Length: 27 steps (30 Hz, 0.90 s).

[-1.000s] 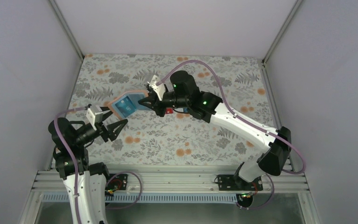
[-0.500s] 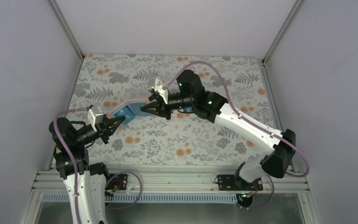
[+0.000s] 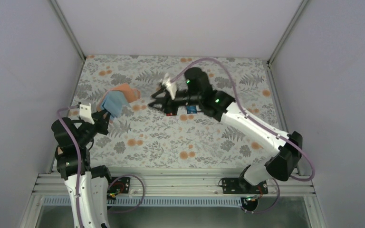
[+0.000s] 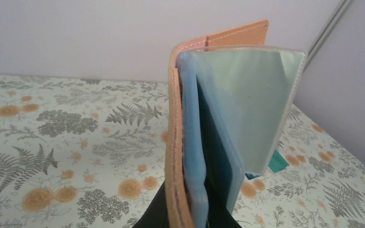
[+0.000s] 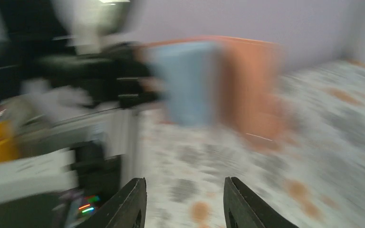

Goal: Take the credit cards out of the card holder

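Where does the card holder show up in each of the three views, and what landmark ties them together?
Top external: the card holder is left of centre, held up off the table by the left gripper.
Left wrist: centre of the frame, upright and spread open, pinched from below.
Right wrist: upper middle, blurred, blue beside orange.
Shared landmark: the floral tablecloth, behind or under it in every view.

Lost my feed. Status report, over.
Left hand shut on card holder, held aloft. Right hand open, empty. Red card, blue card on table.
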Tool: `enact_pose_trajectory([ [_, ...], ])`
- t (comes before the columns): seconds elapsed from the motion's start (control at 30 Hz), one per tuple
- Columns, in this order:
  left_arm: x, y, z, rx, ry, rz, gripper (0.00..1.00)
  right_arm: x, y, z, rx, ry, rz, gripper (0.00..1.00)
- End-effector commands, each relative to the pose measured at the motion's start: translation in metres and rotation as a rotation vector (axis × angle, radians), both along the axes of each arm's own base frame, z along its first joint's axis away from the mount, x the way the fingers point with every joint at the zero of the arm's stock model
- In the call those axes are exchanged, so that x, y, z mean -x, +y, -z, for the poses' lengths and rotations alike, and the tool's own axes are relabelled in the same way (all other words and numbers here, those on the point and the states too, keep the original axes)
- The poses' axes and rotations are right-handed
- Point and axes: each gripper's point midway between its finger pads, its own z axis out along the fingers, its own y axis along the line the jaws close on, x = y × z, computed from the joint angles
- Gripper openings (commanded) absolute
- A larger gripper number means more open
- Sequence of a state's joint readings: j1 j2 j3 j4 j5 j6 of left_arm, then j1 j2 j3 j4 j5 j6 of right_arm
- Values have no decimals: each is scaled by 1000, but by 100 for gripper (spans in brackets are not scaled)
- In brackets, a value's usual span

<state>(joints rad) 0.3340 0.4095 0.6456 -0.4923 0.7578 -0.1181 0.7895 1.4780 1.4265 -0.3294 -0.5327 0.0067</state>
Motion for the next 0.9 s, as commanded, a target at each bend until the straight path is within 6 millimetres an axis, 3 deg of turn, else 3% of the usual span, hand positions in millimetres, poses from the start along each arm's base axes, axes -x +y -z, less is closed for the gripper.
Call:
enact_pose_trajectory([
  [0.0,-2,6,-9,21,-10,-45,2,136,33,-51,-192,-139,-584,43],
  [0.03,-2,8,-7,20,-4,-58,3,154,34,-58,-230,-131,-691,43],
  [0.1,-4,15,-3,2,11,-101,2,163,47,-58,-241,-104,-761,42],
  [0.2,-9,27,-1,-3,25,-167,2,138,87,-40,-156,-79,-600,41],
  [0.27,-15,32,-9,-5,23,-188,3,126,94,-41,-142,-73,-528,39],
  [0.37,-26,36,-41,-58,0,-186,2,111,92,-40,-135,-86,-426,40],
  [0.43,-25,38,-80,-220,-110,-184,2,102,82,-36,-125,-108,-343,42],
  [0.53,-31,54,-117,-508,-198,-236,2,97,58,-42,-150,-136,-265,44],
  [0.67,-50,107,-86,-846,27,-350,2,89,40,-36,-133,-139,-193,45],
  [0.77,-60,141,-43,-971,319,-369,2,83,33,-33,-129,-130,-163,45],
  [0.87,-58,161,-23,-1017,481,-413,2,81,31,-34,-132,-127,-166,45],
])
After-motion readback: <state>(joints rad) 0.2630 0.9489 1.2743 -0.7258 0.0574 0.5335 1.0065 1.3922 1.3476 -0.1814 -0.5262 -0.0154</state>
